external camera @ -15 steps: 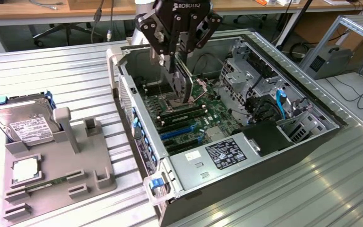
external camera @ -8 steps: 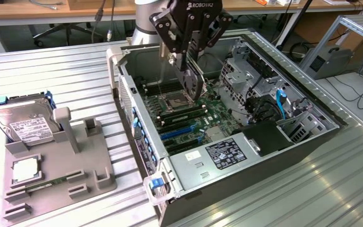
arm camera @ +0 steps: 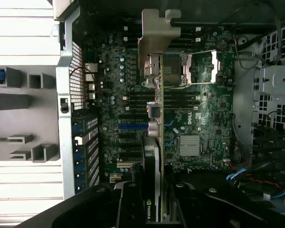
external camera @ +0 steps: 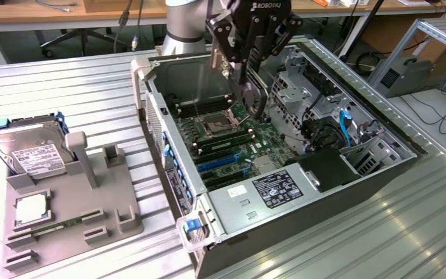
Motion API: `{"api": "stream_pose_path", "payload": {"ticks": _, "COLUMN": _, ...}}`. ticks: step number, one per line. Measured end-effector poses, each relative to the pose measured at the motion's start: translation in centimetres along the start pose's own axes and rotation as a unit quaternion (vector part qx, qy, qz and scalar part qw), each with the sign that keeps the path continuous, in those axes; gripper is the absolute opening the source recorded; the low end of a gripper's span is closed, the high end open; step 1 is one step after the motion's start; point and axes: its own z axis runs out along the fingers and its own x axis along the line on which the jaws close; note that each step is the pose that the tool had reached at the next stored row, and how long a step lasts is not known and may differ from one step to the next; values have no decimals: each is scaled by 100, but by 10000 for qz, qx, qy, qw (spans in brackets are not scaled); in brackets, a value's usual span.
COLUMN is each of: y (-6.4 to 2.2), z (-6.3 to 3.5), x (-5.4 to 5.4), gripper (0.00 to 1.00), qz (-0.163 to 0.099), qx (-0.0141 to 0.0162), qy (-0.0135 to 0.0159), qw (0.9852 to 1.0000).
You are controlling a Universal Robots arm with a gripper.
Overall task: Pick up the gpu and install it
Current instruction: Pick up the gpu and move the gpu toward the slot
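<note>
- Closest to us, the gripper (arm camera: 153,197) is clamped on the gpu (arm camera: 152,161), with its black fingers (arm camera: 130,199) pinching the thin dark card's two flat faces.
- The card sticks out edge-on from the grip, with a pale bent metal bracket (arm camera: 157,33) at its far end.
- Past it we see the green motherboard (arm camera: 204,118) with blue slots (arm camera: 132,127), inside the open case (external camera: 234,203).
- Further out, a silver hard drive (external camera: 29,148) stands in a matte grey holder (external camera: 76,197) on the ribbed metal table (external camera: 68,87).
</note>
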Motion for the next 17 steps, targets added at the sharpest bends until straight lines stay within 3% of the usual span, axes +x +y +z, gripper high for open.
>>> {"api": "stream_pose_path", "payload": {"ticks": 6, "y": 9, "z": 7, "x": -255, "gripper": 27, "qz": -1, "qx": 0, "qy": 0, "qw": 10000}}
{"api": "stream_pose_path", "payload": {"ticks": 17, "y": 17, "z": 21, "x": -846, "gripper": 27, "qz": -1, "qx": 0, "qy": 0, "qw": 10000}}
